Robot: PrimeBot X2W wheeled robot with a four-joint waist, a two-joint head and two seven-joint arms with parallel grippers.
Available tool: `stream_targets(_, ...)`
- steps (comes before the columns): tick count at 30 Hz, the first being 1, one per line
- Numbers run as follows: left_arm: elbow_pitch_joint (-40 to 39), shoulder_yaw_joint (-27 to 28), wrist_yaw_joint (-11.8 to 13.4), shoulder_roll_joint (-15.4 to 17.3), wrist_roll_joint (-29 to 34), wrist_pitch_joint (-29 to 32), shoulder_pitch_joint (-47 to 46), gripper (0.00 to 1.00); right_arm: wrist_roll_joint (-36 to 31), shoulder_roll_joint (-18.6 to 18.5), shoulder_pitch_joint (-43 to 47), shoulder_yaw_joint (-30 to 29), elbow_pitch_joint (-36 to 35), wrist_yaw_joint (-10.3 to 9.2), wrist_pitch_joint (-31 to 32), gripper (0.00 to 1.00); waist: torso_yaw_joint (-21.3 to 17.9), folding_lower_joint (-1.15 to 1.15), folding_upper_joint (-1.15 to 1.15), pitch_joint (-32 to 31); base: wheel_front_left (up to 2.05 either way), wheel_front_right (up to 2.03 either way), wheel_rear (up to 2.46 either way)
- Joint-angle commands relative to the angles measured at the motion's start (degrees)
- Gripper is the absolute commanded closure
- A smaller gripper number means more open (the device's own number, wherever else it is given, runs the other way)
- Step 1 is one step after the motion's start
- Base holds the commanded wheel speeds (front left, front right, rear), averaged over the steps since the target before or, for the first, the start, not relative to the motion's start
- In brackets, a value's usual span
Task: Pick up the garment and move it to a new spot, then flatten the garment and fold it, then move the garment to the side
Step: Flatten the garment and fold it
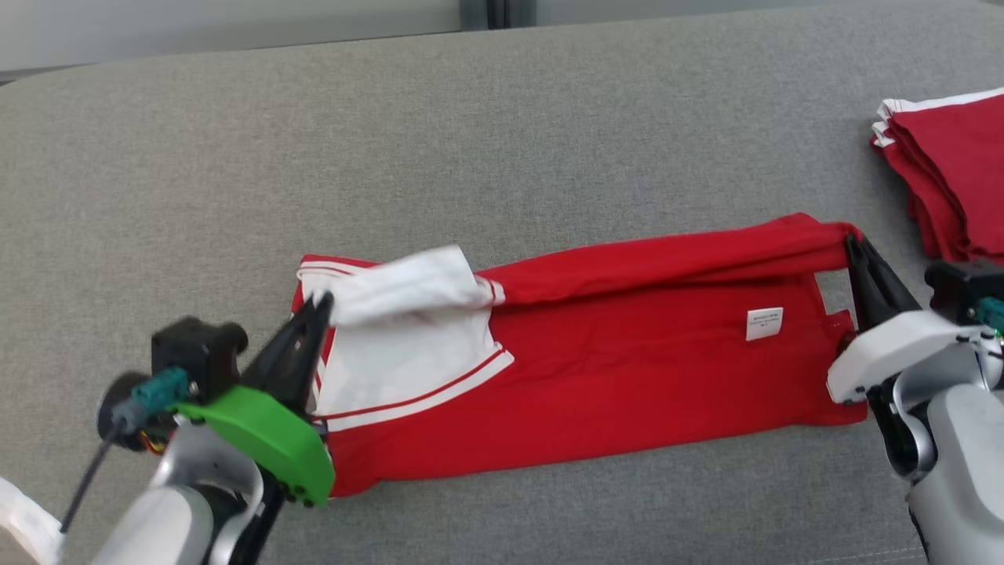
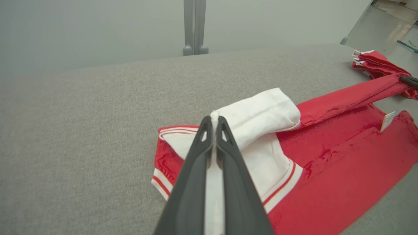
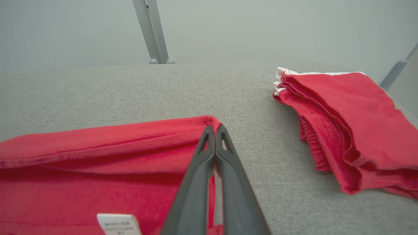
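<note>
Garment: The garment (image 1: 612, 369), red with white striped trim, lay across the middle of the grey cloth-covered desk (image 1: 502, 141), running from my left to my right. Its far edge was raised off the lower layer and pulled into a taut fold between my two pincers.
Left pincer: My left pincer (image 1: 320, 302) was clamped on the white sleeve (image 1: 408, 290) at the garment's left end. In my left wrist view, white cloth sat pinched between my two dark fingers (image 2: 192, 176) right up to the tips.
Right pincer: My right pincer (image 1: 853, 243) was closed on the garment's far right corner. In my right wrist view the fingers (image 3: 196, 182) met at the tips, with the red hem bunched around them.
White sleeve: It was doubled over and lifted a little above the garment's left end, over a white panel edged with a red and white stripe.
Label: A small white label (image 1: 764, 323) sat on the red cloth near the garment's right end, just inside my right pincer. I could not read its print.
Stack: A stack of folded red clothes (image 1: 953, 173) with white edges lay to the right of the garment, apart from it.
Post: A grey metal post (image 2: 194, 26) stood beyond the garment, past the desk's far edge.
</note>
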Motion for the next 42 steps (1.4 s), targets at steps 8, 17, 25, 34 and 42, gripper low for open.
stream_targets(8, 2.3, -1.7, 1.5, -3.3, -3.2, -2.7, 9.8, 1.0, -2.4, 4.6, 11.5, -7.2, -9.5, -0.06, 3.4, 1.0, 2.8, 0.0, 0.0, -3.7, 0.0, 0.0, 0.0)
stream_targets(17, 11.1, -2.2, 1.8, -5.7, -3.1, -6.7, 9.6, 0.13, -4.2, 7.2, 14.6, -9.5, -12.5, -0.05, 5.1, 0.69, 2.3, 0.0, 0.0, -3.6, 0.0, 0.0, 0.0)
stream_targets(25, 11.7, 1.3, 4.5, -7.0, -2.8, -14.2, 11.6, 0.0, -4.5, 9.3, 17.1, -13.4, -12.7, -0.05, 3.7, 0.0, 2.3, 0.0, 0.0, -4.6, 0.0, 0.0, 0.0)
stream_targets(34, 12.1, 3.0, 7.6, -8.0, 0.0, -20.0, 9.4, 0.0, -4.8, 10.1, 18.7, -15.6, -14.1, -0.05, 5.0, 0.0, 2.6, 0.0, 0.0, -6.5, 0.0, 0.0, 0.0)
stream_targets(42, 14.1, 2.5, 8.8, -9.4, 1.0, -21.8, 7.4, 0.0, -4.9, 5.3, 13.3, -11.3, -10.0, -0.05, 14.2, 0.0, 3.1, 0.0, 0.0, -6.6, 0.0, 0.0, 0.0)
